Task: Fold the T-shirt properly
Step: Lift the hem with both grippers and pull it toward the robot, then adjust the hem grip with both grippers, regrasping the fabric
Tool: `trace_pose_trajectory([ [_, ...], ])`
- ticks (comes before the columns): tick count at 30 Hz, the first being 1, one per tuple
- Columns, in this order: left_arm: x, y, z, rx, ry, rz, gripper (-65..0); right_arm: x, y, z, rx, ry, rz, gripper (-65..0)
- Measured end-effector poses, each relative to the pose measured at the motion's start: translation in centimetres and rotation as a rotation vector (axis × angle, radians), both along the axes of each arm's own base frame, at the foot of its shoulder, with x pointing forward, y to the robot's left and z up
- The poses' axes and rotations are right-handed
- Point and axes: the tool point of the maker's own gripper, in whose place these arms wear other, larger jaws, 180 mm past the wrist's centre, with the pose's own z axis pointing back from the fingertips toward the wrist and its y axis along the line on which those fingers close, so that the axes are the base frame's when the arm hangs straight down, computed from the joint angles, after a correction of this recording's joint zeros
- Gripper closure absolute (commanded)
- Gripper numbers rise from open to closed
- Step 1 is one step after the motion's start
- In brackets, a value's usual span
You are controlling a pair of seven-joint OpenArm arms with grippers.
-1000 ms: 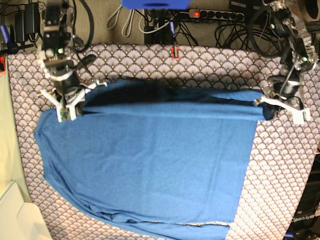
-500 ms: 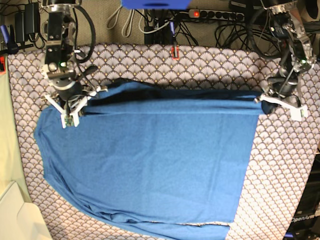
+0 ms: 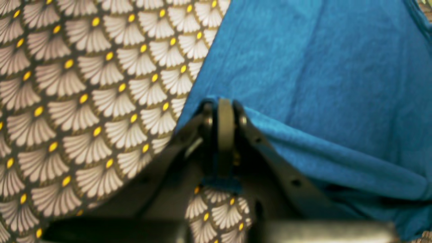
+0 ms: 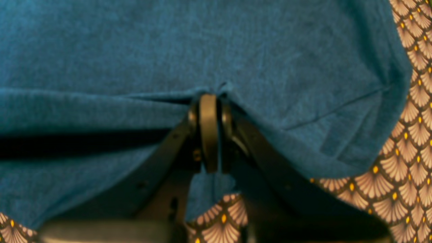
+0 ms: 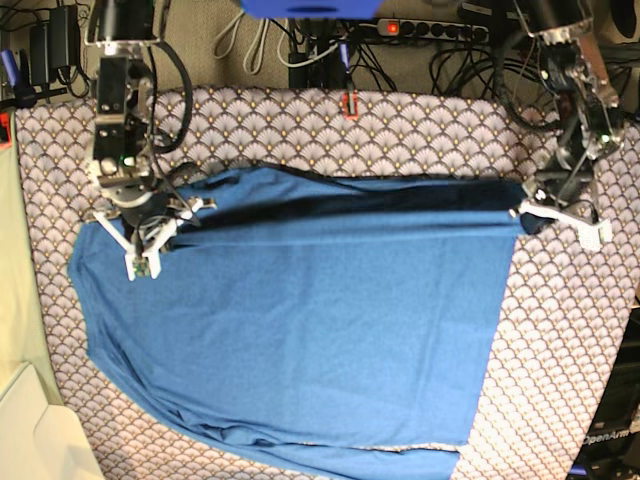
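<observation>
Blue knit T-shirt (image 5: pixel 300 320) sags between our left claw (image 5: pixel 528 215) and right claw (image 5: pixel 160 222), both clamped on its upper edge; patterned tablecloth (image 5: pixel 570 330) lies bare at frame right.

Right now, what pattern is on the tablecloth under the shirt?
Pale scalloped fans with yellow dots on the tablecloth, clearest in the left wrist view.

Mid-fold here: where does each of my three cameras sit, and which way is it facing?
Base: overhead, looking down at the T-shirt on the tablecloth; both arms show, right gripper at picture-left, left gripper at picture-right.
Left wrist: behind the left gripper, looking along its shut jaws at the shirt's edge and tablecloth.
Right wrist: behind the right gripper, also shut on fabric, facing mostly blue cloth.
Shared: every view shows T-shirt and tablecloth; each wrist grip also appears in base.
</observation>
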Motion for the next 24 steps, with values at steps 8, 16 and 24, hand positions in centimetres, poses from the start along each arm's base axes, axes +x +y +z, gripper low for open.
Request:
trace_pose_trajectory([
  [8, 1.1, 0.0, -0.8, -0.032, 0.008, 0.009, -0.5, 0.1, 0.0, -0.1, 0.0, 0.003, -0.001, -1.4],
  [16, 2.1, -0.8, -1.2, -0.034, 0.021, -0.018, -3.4, -0.1, 0.0, -0.2, 0.0, 0.006, -0.001, -1.4],
  [24, 3.0, -1.6, -0.7, -0.027, 0.005, -0.053, -32.6, -0.1, 0.0, -0.3, 0.0, 0.008, -0.001, -1.4],
])
